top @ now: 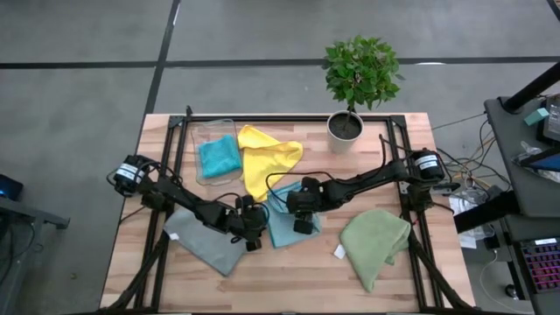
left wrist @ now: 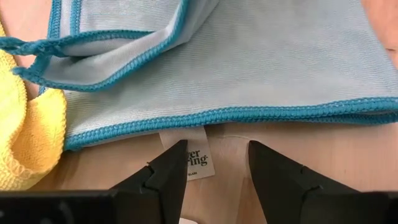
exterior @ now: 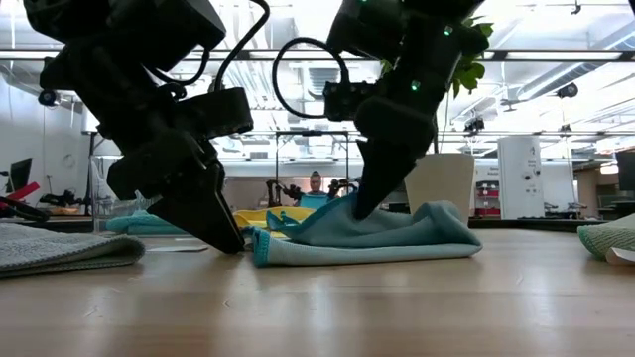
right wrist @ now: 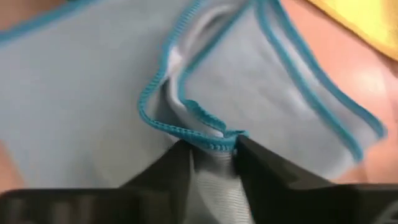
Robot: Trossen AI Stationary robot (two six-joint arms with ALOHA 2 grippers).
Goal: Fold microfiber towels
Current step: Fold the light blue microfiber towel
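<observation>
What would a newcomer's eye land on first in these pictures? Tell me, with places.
Mid-table, both dark arms meet over the soft light blue microfiber towel: the right gripper pinches a bunched, teal-stitched edge of it, and the left gripper sits open at its white tag. Next come the bright yellow microfiber towel behind them and the leafy green potted plant at the far edge.

Wooden table: grey towel at 8, olive towel at 4, light blue towel centre, potted plant at 1.
</observation>
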